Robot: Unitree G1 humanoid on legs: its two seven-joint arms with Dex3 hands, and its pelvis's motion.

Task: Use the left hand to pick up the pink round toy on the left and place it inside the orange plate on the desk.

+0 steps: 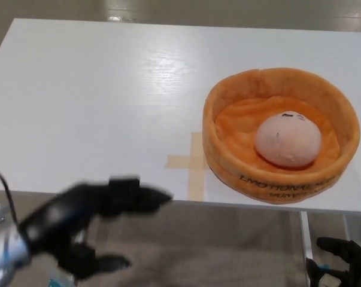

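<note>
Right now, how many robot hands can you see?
2: the left hand at lower left, below the table edge; the right hand at the bottom right corner, partly cut off.

Most of the white desk (96, 101) lies bare: its whole left half and the strip along the far edge offer open passage. The only bulk stands toward the right edge, the orange plate (280, 134), its thick raised wall ringing the pink round toy (287, 140). A flat tape cross (191, 161) near the front edge blocks nothing.
</note>
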